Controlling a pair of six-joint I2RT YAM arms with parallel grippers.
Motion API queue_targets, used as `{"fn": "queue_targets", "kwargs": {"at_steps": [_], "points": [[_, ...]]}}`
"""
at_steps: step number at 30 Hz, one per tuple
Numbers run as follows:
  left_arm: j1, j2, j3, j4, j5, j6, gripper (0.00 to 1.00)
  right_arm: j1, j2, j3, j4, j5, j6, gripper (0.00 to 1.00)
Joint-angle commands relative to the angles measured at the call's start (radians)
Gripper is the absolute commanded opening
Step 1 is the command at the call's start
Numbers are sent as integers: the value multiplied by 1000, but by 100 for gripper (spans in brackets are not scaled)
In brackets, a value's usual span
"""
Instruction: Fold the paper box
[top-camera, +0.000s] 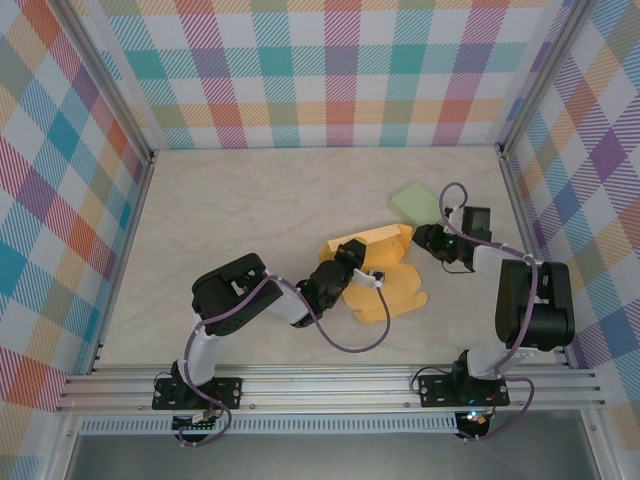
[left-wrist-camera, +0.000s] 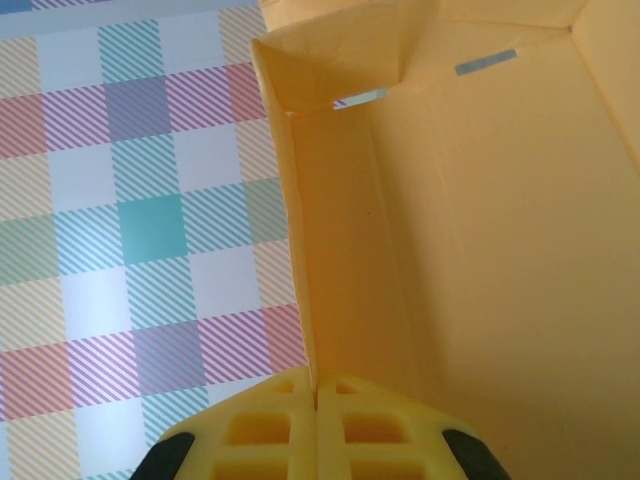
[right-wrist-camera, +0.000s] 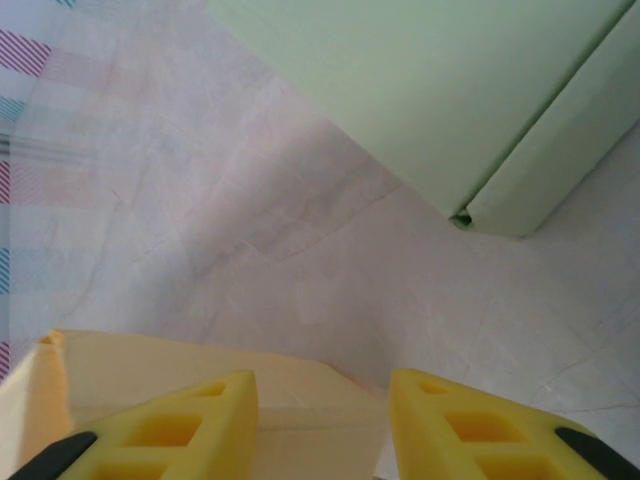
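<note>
Left gripper (left-wrist-camera: 317, 400) clamped shut on a side wall of the paper box (top-camera: 395, 295), likely anchoring it in the middle of the table (top-camera: 240, 210). Right gripper (right-wrist-camera: 320, 395) part-open over the box's right-end flap, holding nothing; looks poised to fold it.

"Was it bright in there?"
"Bright and even, lit from overhead; only soft shadows lay on the table (top-camera: 250, 200)."
"And the wrist pictures?"
"Softer. The right one looked hazy and washed out, its near fingers (right-wrist-camera: 170, 425) blurred."
</note>
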Motion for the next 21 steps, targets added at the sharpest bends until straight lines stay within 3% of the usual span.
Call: {"fn": "queue_targets", "kwargs": {"at_steps": [1,21], "points": [[2,-39,-5,-15,5,1,0,11,9,3,50,-33,-30,40],[26,16,7,-11,4,17,0,152,-116,-123,103,55,-106,43]]}}
